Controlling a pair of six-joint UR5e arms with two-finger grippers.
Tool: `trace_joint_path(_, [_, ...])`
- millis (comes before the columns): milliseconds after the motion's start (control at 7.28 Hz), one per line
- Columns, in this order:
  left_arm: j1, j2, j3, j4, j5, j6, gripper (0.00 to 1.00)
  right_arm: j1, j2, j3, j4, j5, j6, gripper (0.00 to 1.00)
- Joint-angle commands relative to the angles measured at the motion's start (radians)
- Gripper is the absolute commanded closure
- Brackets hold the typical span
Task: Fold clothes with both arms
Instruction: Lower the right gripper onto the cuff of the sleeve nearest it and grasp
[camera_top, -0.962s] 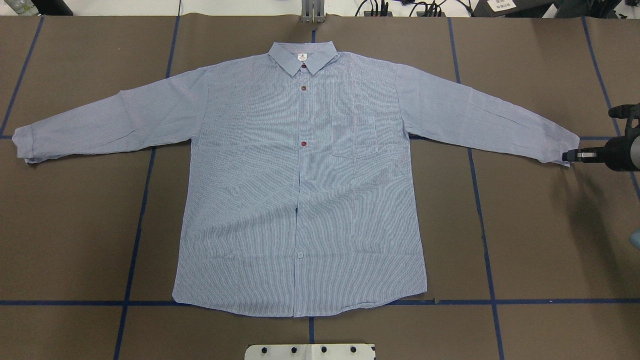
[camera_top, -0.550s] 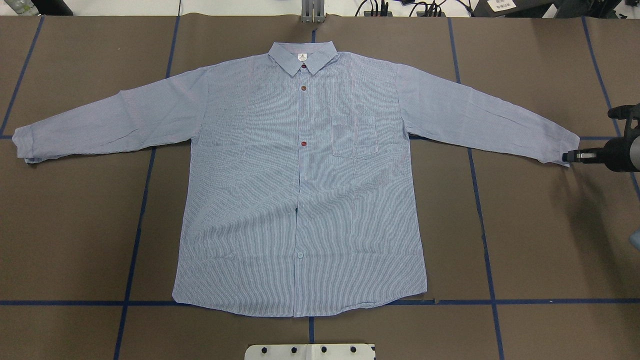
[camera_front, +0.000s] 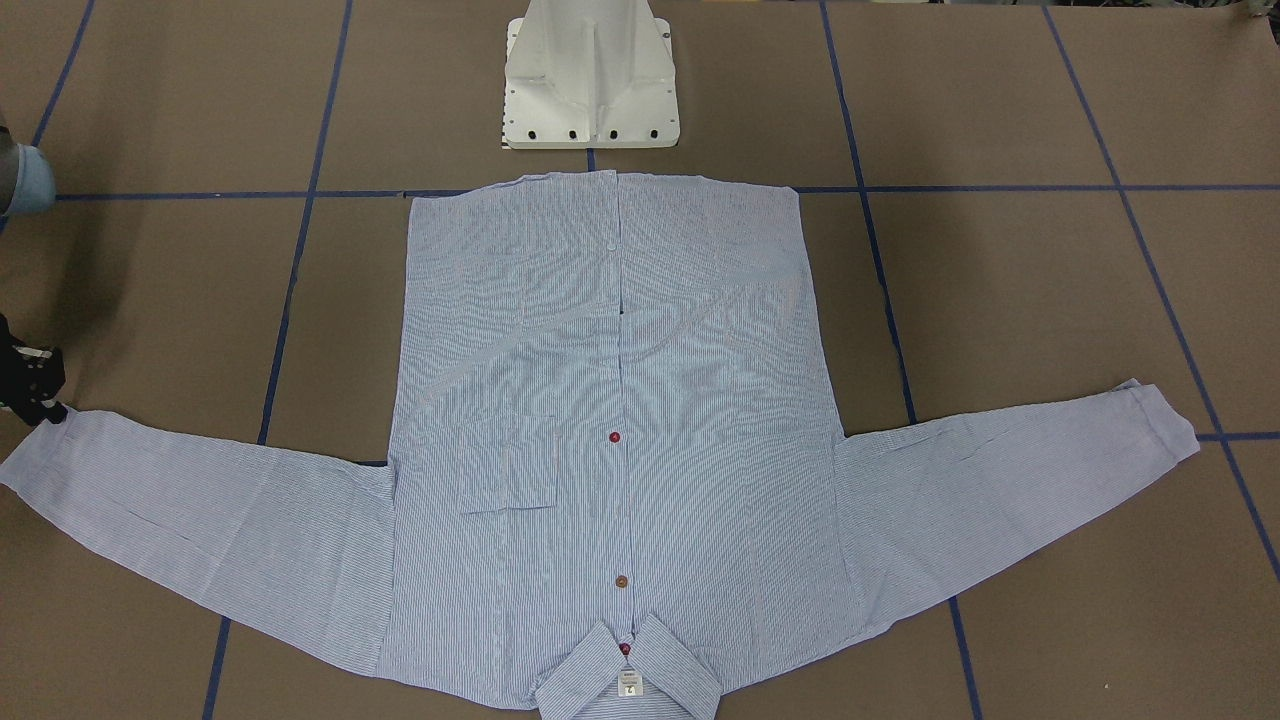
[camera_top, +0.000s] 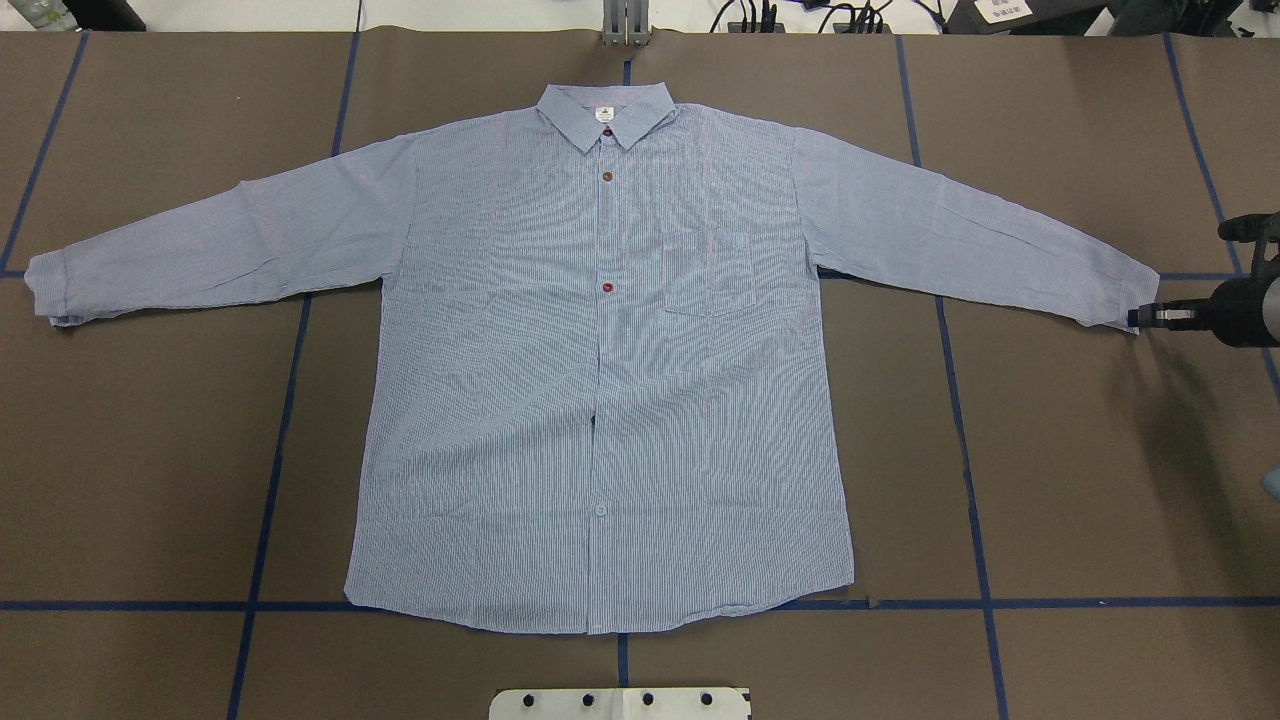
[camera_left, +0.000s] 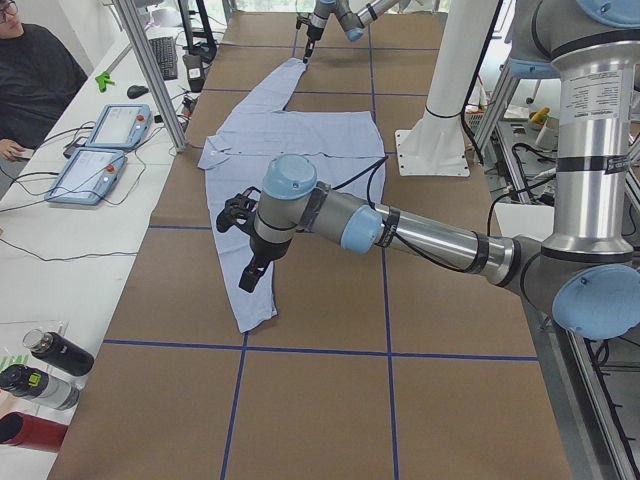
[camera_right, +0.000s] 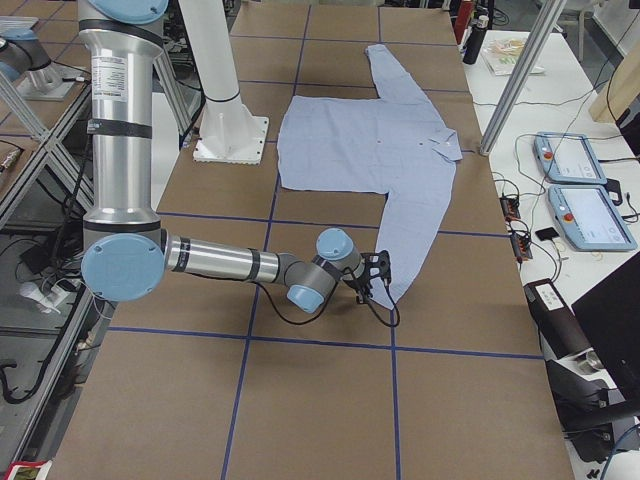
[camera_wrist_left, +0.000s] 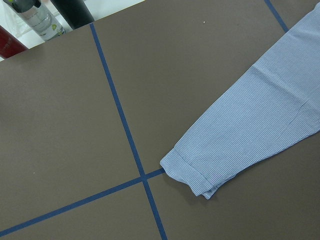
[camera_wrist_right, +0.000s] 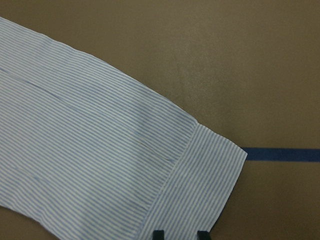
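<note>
Nudged a touch toward the robot since half a second ago, the right tool (camera_top: 1136, 318) sits at the edge of the right cuff (camera_wrist_right: 210, 180), its tips a little apart and, by my reading, gripping nothing yet. It looks to be lining up for a pinch. The left tool (camera_left: 250, 275) hangs above the left cuff (camera_wrist_left: 192, 172); I cannot tell whether it is parted or closed. The shirt (camera_top: 600, 380) lies flat and unfolded on the surface (camera_top: 1050, 480).
</note>
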Motion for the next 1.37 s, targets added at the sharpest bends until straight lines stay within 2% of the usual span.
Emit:
trace_joint_path(0, [0.0, 0.0, 0.0, 0.001, 0.0, 0.0, 0.0, 0.0, -0.001, 0.0, -0.001, -0.001, 0.002, 0.63])
trace_joint_path(550, [0.0, 0.0, 0.001, 0.001, 0.0, 0.0, 0.0, -0.008, -0.003, 0.0, -0.001, -0.002, 0.005, 0.64])
trace_joint_path(687, [0.0, 0.0, 0.001, 0.0, 0.0, 0.0, 0.0, -0.011, -0.003, 0.0, -0.001, -0.011, 0.011, 0.68])
trace_joint_path(825, [0.0, 0.0, 0.001, 0.001, 0.0, 0.0, 0.0, -0.012, -0.003, 0.0, -0.001, -0.014, 0.011, 0.88])
trace_joint_path(962, [0.0, 0.002, -0.002, 0.001, 0.0, 0.0, 0.0, -0.014, -0.003, 0.0, -0.001, -0.014, 0.011, 1.0])
trace_joint_path(1237, [0.0, 0.0, -0.004, 0.001, 0.0, 0.0, 0.0, -0.012, -0.004, 0.014, -0.003, -0.005, 0.011, 1.0])
